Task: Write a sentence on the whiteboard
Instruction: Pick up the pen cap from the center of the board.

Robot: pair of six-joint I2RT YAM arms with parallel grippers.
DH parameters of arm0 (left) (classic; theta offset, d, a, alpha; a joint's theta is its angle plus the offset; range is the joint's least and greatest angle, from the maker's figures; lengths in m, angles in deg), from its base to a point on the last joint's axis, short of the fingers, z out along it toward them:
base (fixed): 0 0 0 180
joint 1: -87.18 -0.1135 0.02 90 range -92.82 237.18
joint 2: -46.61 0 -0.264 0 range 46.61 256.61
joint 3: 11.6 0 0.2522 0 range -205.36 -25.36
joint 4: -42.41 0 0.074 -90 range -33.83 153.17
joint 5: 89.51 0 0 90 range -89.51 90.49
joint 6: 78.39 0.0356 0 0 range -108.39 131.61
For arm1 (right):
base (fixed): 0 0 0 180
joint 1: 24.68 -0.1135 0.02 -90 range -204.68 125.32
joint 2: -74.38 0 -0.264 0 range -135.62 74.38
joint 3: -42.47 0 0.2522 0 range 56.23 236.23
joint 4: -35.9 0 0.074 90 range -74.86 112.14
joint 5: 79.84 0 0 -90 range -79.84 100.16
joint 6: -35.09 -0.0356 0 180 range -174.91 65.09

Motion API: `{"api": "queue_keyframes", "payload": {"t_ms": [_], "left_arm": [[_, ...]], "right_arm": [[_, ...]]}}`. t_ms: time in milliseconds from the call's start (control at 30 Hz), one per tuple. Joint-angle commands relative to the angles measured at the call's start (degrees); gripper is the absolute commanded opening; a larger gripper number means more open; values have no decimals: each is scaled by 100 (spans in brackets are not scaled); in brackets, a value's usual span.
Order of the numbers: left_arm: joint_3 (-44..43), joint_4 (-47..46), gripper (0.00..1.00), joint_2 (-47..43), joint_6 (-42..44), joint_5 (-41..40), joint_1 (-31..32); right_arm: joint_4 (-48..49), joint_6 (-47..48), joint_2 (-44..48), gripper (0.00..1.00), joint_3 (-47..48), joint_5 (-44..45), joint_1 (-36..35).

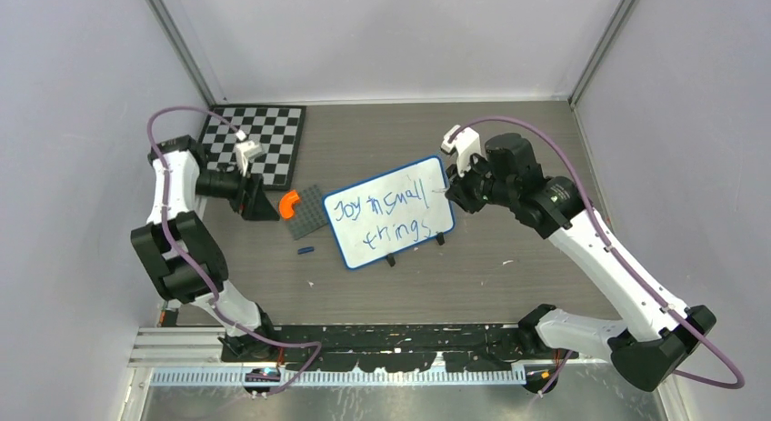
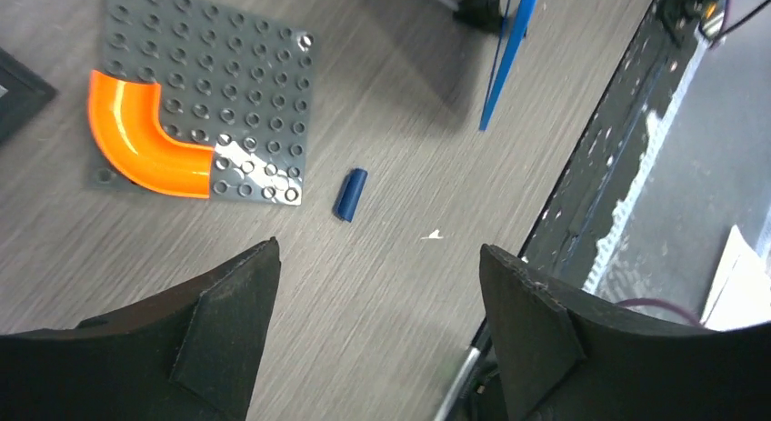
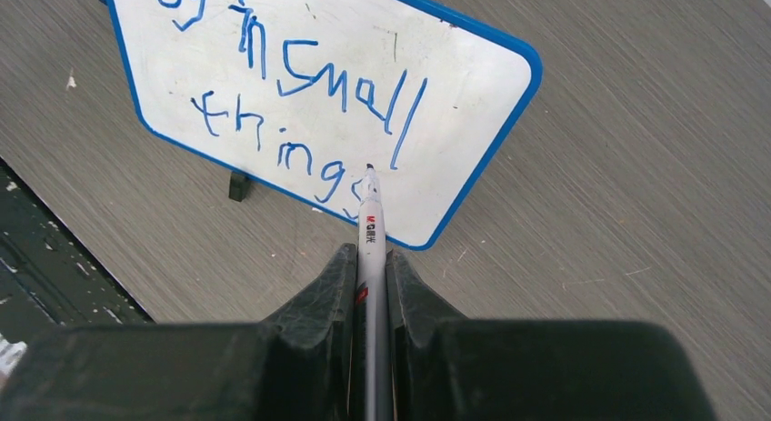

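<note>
Status: the whiteboard (image 1: 444, 216) stands tilted on its two small feet at mid-table, and the sentence (image 1: 405, 201) on it reads "Joy in small things" in two blue lines. Judged from this, the writing appears complete or nearly so.

Right gripper (image 3: 368, 257): positioned at the whiteboard's right edge, fingers pinching a marker (image 3: 371, 230) along its barrel. The tip points at the end of "small" in the upper line. Whether the tip touches the surface cannot be determined.

Left gripper (image 2: 377, 253): well to the left of the whiteboard, fingers spread, holding nothing. It does not brace the board.

Other items, all left of the whiteboard: a blue cap (image 2: 350, 194) lying on the table, a grey studded plate (image 2: 227, 85) carrying an orange curved piece (image 2: 136, 144), and a checkerboard (image 1: 259, 139) farther off.

Hazards:
- Board displacement. The whiteboard is unsupported from behind, so excess tip pressure could slide it or tip it backward.
- Smearing. A low or sideways retreat could drag the tip or fingers across the ink.
- Stray marks. Any further contact could add a line beside "small".
- Marker slip. The barrel is held only by a narrow pinch, so side load could rotate it.
</note>
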Motion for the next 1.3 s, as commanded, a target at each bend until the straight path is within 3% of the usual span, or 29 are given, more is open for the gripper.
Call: {"api": "queue_keyframes", "payload": {"t_ms": [0, 200, 567, 1033, 1267], "left_arm": [[1001, -407, 80, -325, 1903, 318, -84], [2223, -1764, 75, -538, 2775, -32, 134], [3630, -3646, 69, -729, 2917, -976, 961], [4156, -4218, 50, -579, 2909, -1770, 1610], [4226, -4118, 30, -624, 2959, -2017, 1800]], "right_arm": [[-75, -259, -76, 0, 405, -301, 182], [-97, -448, -220, 0, 523, -555, 375], [-70, -582, -449, 0, 526, -801, 466], [-37, -626, -609, 0, 572, -816, 468], [-41, -645, -667, 0, 714, -873, 469]]}}
